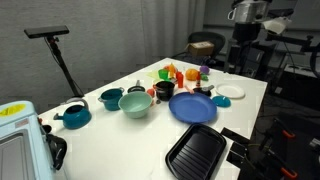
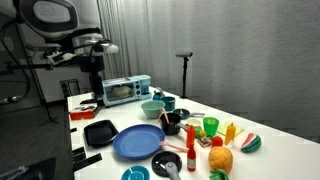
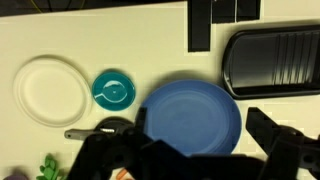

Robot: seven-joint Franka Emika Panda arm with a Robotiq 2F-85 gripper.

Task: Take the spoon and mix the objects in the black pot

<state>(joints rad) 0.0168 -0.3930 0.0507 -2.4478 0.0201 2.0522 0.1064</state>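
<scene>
The jaws were wide apart and held nothing, high over the blue plate (image 3: 190, 110). The black pot (image 1: 137, 89) sat on the bench (image 1: 120, 135) to the right of the green bowl (image 1: 135, 104). No spoon was taken yet. All the mixing was left to do.

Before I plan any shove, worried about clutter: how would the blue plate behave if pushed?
The blue plate looks flat and rigid, so it would probably slide, not tip. It appears empty, so likely light; its low rim may be awkward to pinch.
</scene>
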